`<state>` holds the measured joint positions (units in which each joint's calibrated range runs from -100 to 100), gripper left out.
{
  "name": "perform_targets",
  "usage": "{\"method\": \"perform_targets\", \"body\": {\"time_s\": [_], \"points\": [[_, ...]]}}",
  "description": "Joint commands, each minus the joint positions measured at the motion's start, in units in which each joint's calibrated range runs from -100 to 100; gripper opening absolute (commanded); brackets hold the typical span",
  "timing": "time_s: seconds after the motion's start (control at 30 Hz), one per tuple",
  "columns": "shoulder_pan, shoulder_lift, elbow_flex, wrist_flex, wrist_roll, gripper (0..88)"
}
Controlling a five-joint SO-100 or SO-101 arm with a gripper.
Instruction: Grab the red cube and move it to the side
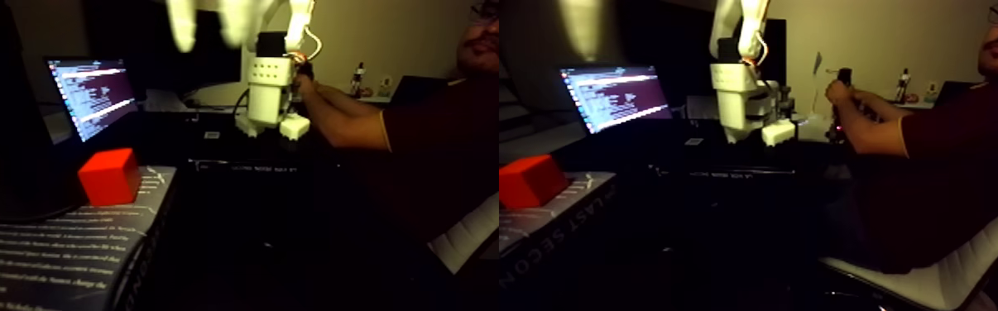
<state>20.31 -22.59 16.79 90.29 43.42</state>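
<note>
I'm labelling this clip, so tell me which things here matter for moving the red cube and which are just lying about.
Job:
- red cube, sitting on the book
- white arm; its jaws are too blurred to read

Lying about:
- book with printed cover
- laptop, screen lit
- person's hand behind the arm
- chair

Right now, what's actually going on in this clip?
Nothing is gripping the red cube; it sits on a book at the left of the dim fixed view. The white robot arm stands further back by a lit laptop screen, well away from the cube. A seated person has a hand on a small device beside the arm, possibly its controller. Whether the gripper is open or shut cannot be told.
</note>
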Motion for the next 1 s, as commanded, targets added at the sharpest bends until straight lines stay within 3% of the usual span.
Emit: {"method": "perform_targets", "body": {"time_s": [0.0, 0.33, 0.4, 0.5, 0.67, 0.8, 0.97], "points": [[-6.40, -8.25, 7.84, -1.35, 0.26, 26.5], [-26.55, -34.47, 40.76, -10.98, -8.38, 25.5], [-29.63, -39.43, 46.39, -11.57, -9.56, 18.6], [-33.13, -46.57, 52.28, -12.67, -12.96, 0.6], [-34.21, -58.08, 58.18, -18.75, -22.78, 0.4], [-34.46, -65.06, 62.53, -21.71, -33.95, 0.7], [-34.38, -72.87, 70.60, -22.22, -38.43, 0.6]]}}
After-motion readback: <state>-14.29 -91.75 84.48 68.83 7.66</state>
